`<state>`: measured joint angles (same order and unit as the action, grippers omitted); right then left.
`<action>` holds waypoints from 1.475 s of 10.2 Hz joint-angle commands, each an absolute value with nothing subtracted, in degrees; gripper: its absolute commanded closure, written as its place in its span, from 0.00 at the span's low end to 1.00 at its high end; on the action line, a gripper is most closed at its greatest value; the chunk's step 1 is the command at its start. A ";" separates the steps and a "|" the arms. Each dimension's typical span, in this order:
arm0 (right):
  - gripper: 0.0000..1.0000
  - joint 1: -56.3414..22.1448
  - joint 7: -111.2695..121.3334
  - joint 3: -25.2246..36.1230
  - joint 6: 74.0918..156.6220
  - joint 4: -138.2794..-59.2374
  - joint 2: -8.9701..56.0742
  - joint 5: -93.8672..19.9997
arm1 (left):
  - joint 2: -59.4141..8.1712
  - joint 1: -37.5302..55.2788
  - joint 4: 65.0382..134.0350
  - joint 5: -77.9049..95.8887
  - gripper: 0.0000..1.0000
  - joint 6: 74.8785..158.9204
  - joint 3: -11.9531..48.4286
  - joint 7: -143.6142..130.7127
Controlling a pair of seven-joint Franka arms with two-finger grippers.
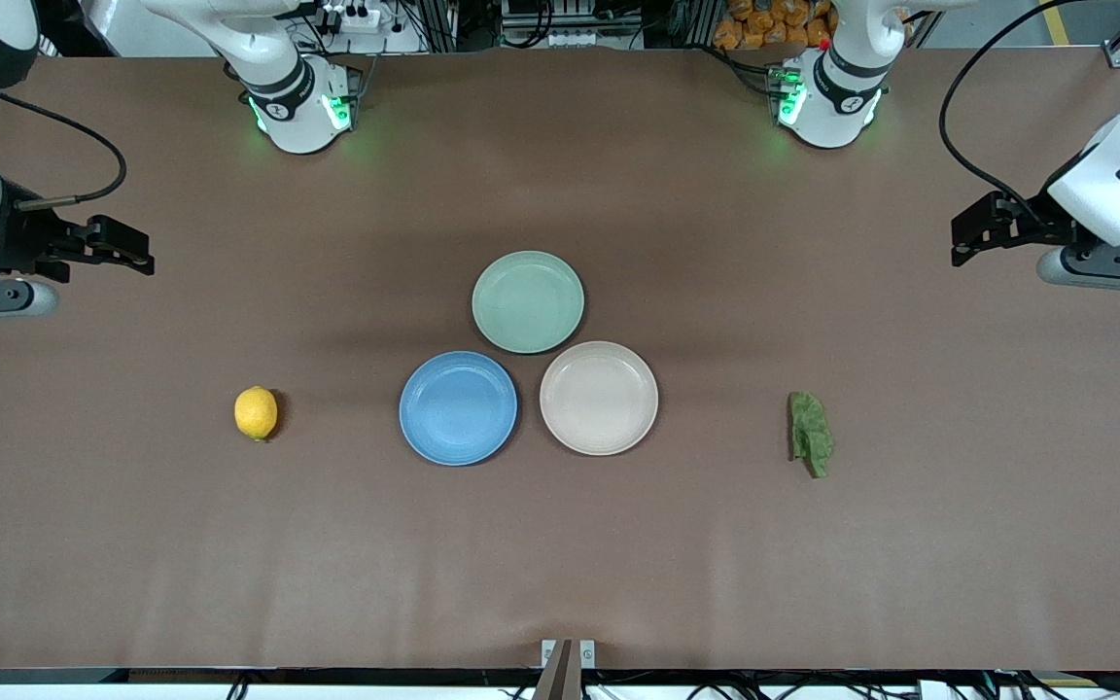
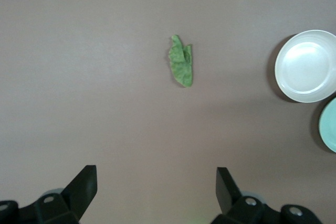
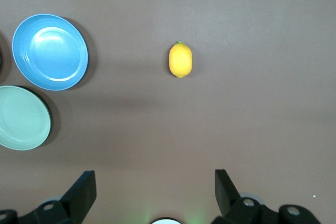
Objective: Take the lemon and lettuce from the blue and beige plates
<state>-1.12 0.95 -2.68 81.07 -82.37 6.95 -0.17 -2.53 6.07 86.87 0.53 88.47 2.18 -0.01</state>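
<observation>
The lemon [image 1: 256, 412] lies on the bare table toward the right arm's end, beside the blue plate [image 1: 458, 407]; it also shows in the right wrist view [image 3: 180, 60]. The lettuce [image 1: 811, 433] lies on the bare table toward the left arm's end, beside the beige plate [image 1: 599, 398]; it also shows in the left wrist view [image 2: 181, 61]. Both plates are empty. My right gripper [image 1: 127, 248] is open and empty, up over the right arm's end of the table. My left gripper [image 1: 976, 228] is open and empty, over the left arm's end.
A pale mint-green plate [image 1: 528, 301], empty, sits close to the blue and beige plates, farther from the front camera than both. The arm bases [image 1: 299, 102] stand along the table's edge farthest from the front camera.
</observation>
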 commanded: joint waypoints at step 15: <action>0.00 1.49 2.11 -3.16 81.04 -84.11 5.80 -1.23 | -2.99 6.15 85.08 0.00 0.00 87.36 -0.44 -1.85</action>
<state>0.52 1.42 -2.61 80.98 -83.08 6.95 -0.17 -2.83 5.98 86.11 0.95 88.41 -0.35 -0.92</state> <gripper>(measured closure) 0.000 0.000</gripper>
